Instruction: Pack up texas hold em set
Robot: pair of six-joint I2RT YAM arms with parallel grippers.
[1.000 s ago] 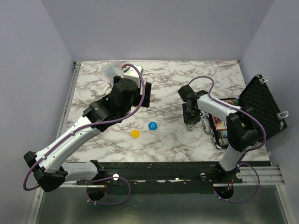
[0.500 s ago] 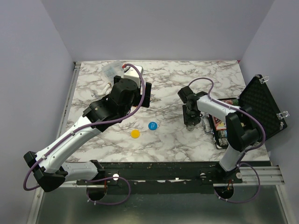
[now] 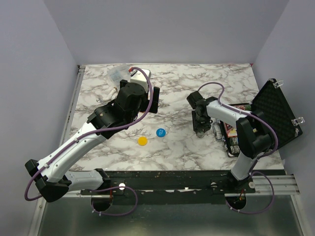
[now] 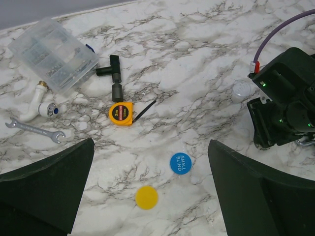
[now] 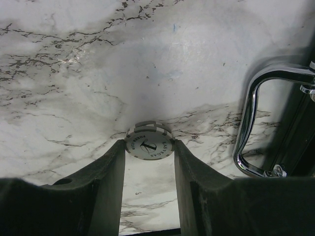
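Note:
My right gripper [image 3: 200,131] points down at the marble table just left of the open black briefcase [image 3: 275,112]. In the right wrist view it [image 5: 149,148] is shut on a white poker chip [image 5: 149,142] held on edge between the fingertips, at the table surface. The case's chrome handle [image 5: 253,125] is close on the right. Chip rows [image 3: 234,142] and a red card box [image 3: 241,106] show in the case's base. My left gripper [image 4: 150,145] is open and empty, high above a blue disc [image 4: 180,163] and a yellow disc [image 4: 146,197]. A small white round piece [image 4: 240,91] lies by the right arm.
At the back left lie a clear plastic compartment box [image 4: 54,54], an orange tape measure [image 4: 120,113], a black T-shaped fitting [image 4: 114,78], a white pipe fitting [image 4: 40,101] and a wrench [image 4: 34,129]. The case's foam lid stands upright at the table's right edge.
The right wrist has stayed in place beside the case. The left arm and the discs have not moved.

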